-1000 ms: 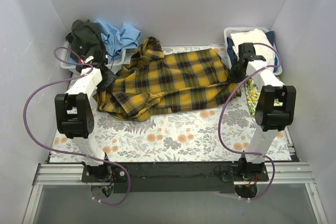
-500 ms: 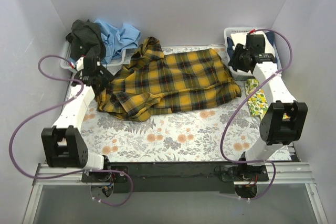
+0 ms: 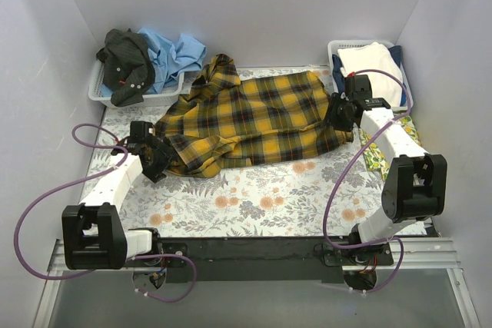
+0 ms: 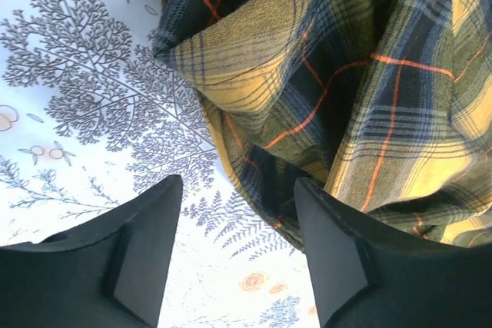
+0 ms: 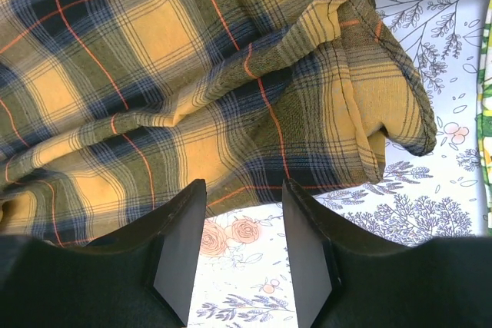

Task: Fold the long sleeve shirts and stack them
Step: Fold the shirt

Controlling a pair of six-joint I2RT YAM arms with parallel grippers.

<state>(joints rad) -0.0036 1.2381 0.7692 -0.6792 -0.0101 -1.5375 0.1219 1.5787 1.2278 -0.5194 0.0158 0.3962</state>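
The yellow-and-black plaid long sleeve shirt (image 3: 254, 117) lies crumpled across the middle of the flower-print table cover (image 3: 254, 197). My left gripper (image 3: 163, 160) is at its near-left corner. In the left wrist view the left gripper (image 4: 238, 220) is open over bare cover, and the shirt's folded edge (image 4: 307, 113) reaches the right finger (image 4: 346, 259). My right gripper (image 3: 334, 116) is at the shirt's right edge. It (image 5: 242, 217) is open, with cover between the fingers and the hem (image 5: 254, 167) just beyond the tips. Dark and light blue shirts (image 3: 150, 55) fill a basket at the back left.
A white basket (image 3: 347, 45) at the back right holds white and dark blue cloth. A green-and-yellow patterned piece (image 3: 377, 150) lies by the right arm; it also shows at the right rim of the right wrist view. White walls close in the left, back and right.
The left gripper has come down from beside the left basket to the shirt's near-left corner. The right gripper has shifted a little at the shirt's right edge. Both jaws now stand wider.
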